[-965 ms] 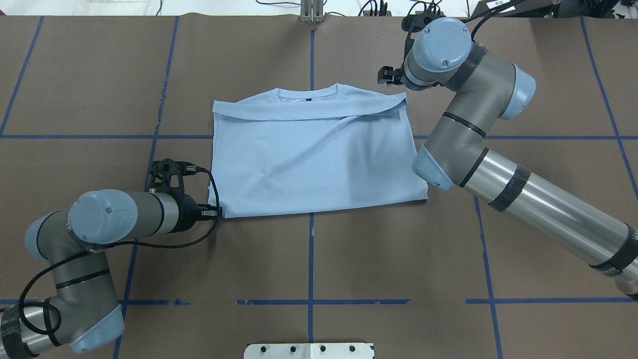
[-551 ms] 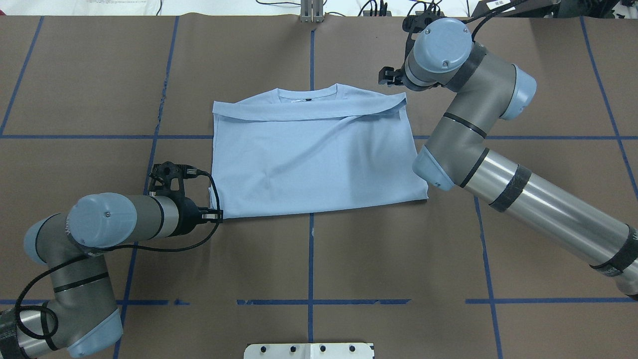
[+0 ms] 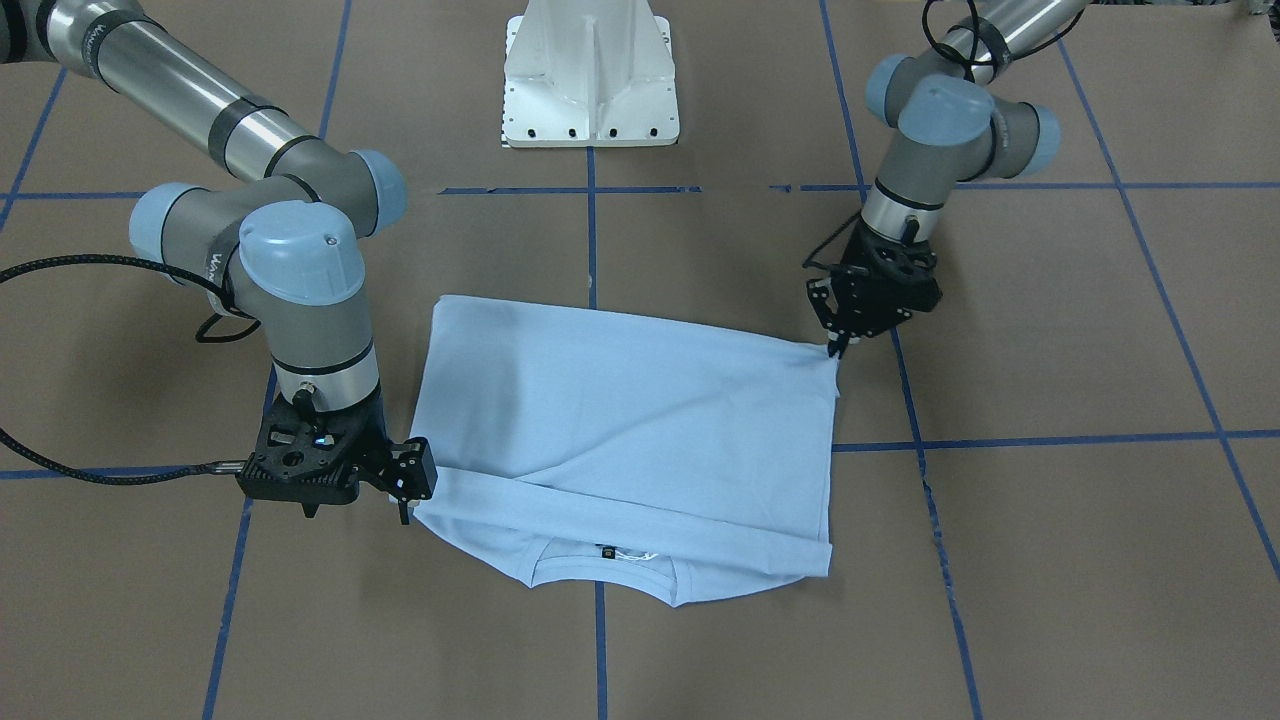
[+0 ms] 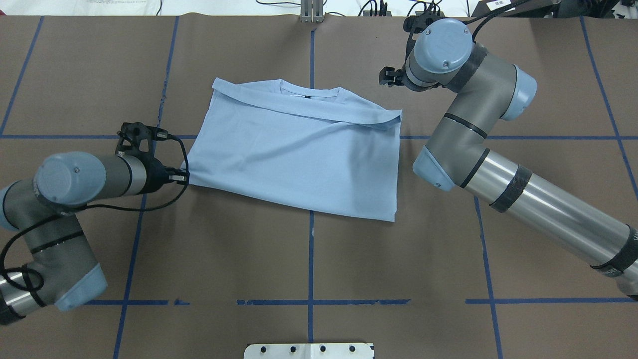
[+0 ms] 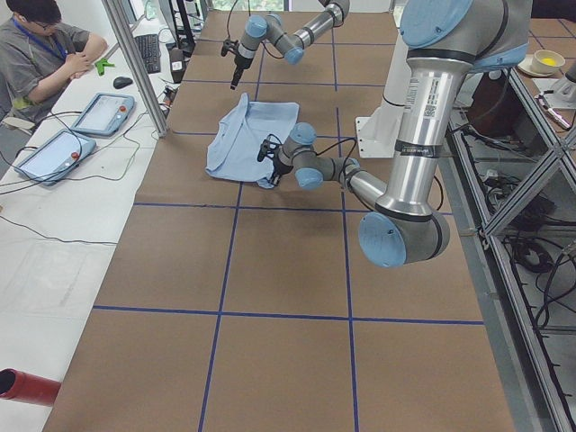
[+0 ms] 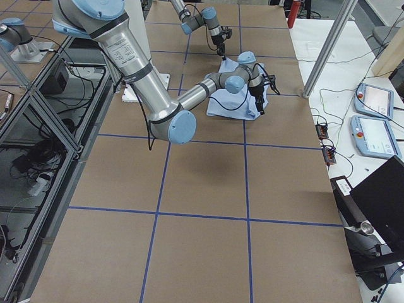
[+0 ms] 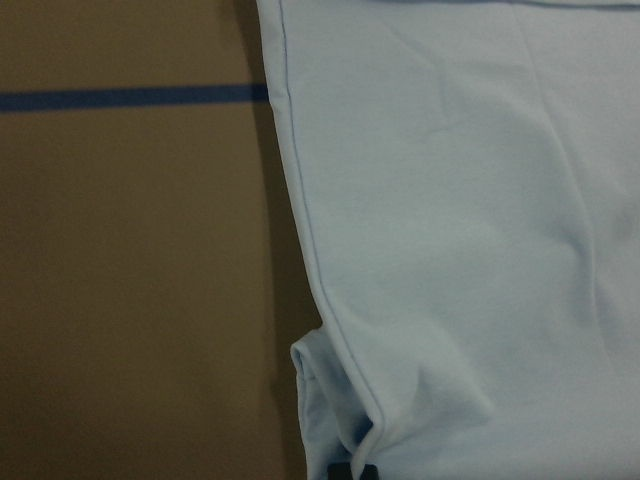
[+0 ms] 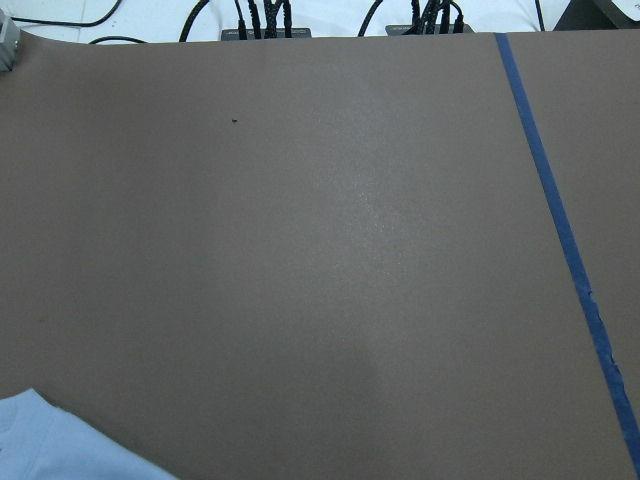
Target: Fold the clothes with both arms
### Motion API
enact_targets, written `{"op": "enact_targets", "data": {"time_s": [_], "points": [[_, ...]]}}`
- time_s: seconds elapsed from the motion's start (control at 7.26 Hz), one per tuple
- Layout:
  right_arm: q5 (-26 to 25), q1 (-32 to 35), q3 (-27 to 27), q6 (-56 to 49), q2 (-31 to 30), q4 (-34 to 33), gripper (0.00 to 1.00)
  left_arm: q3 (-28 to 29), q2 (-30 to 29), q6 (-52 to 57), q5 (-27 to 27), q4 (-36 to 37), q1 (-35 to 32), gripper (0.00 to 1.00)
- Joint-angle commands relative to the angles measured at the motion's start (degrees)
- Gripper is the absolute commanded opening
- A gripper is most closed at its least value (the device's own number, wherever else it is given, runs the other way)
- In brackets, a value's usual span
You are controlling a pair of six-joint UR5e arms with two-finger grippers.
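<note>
The light blue T-shirt [image 4: 299, 154] lies skewed on the brown table, sleeves folded in, collar [image 4: 309, 92] at the far side. In the front-facing view the shirt [image 3: 630, 430] shows its dark neck label [image 3: 605, 550]. My left gripper [image 4: 183, 177] is shut on the shirt's near-left corner, low on the table, also seen from the front [image 3: 835, 345]. The left wrist view shows the cloth [image 7: 450, 250] bunched at a dark fingertip. My right gripper [image 4: 388, 78] hovers open by the far-right folded corner, apart from the cloth, and from the front [image 3: 405, 495] it sits just beside that corner.
The white pedestal base [image 3: 590, 80] stands at the robot's side of the table. Blue tape lines [image 4: 311, 259] cross the brown surface. A metal post [image 4: 311, 12] and cables sit at the far edge. A person [image 5: 45, 54] sits at a side desk with tablets.
My left gripper moved left and farther from the robot, dragging the near-left corner, so the shirt turned clockwise in the overhead view. The right arm barely moved.
</note>
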Motion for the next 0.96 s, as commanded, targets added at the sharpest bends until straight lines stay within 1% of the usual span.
{"op": "enact_targets", "data": {"time_s": [0.0,0.14,0.28,0.41,0.55,0.69,0.83], "points": [[0.00,-0.09,0.30,0.26,0.07,0.03,1.00,17.51,-11.87,12.01,-0.43,-0.06,-11.36,0.00],[0.00,-0.09,0.82,0.26,0.07,-0.06,1.00,27.97,-19.86,14.66,-0.43,-0.76,-13.92,0.00],[0.09,0.00,1.26,0.69,0.07,-0.06,1.00,37.12,-26.21,15.91,-0.08,-3.38,-14.90,0.00],[0.09,0.00,1.44,0.78,0.07,-0.06,1.00,44.96,-30.71,16.00,0.01,-7.06,-14.91,0.00],[0.09,-0.09,1.88,1.13,0.15,-0.14,1.00,45.73,-31.10,16.09,-0.08,-7.79,-15.17,0.00],[0.09,-1.13,1.80,5.57,0.59,-0.06,1.00,45.48,-30.50,16.01,-0.60,-10.84,-15.87,0.90],[-0.17,-2.53,1.62,11.97,2.07,-0.14,0.98,42.60,-28.49,15.83,-2.96,-12.88,-15.97,1.00]]}}
